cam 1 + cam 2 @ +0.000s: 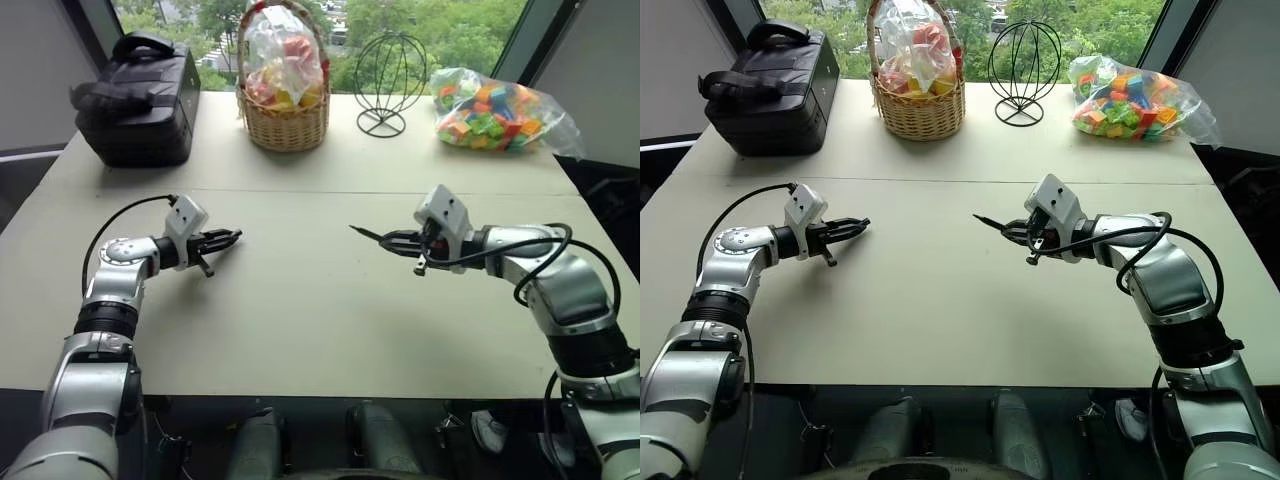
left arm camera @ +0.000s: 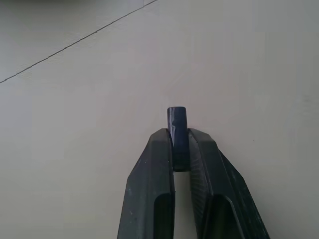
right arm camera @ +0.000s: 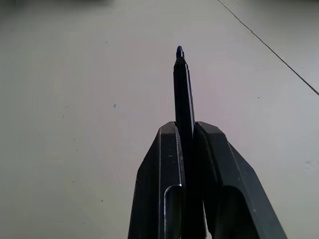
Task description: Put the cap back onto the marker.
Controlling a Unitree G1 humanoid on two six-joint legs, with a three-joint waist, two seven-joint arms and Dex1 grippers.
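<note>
My left gripper is shut on the cap, a short dark cylinder that sticks out a little past the fingertips. It hangs just above the table at the left. My right gripper is shut on the marker, a slim dark stick whose bare tip points left toward the other gripper. A wide stretch of tabletop lies between the cap and the marker's tip. Both hands point inward, facing each other.
Along the far edge of the pale table stand a black bag, a wicker basket with wrapped items, a black wire globe stand and a clear bag of coloured blocks.
</note>
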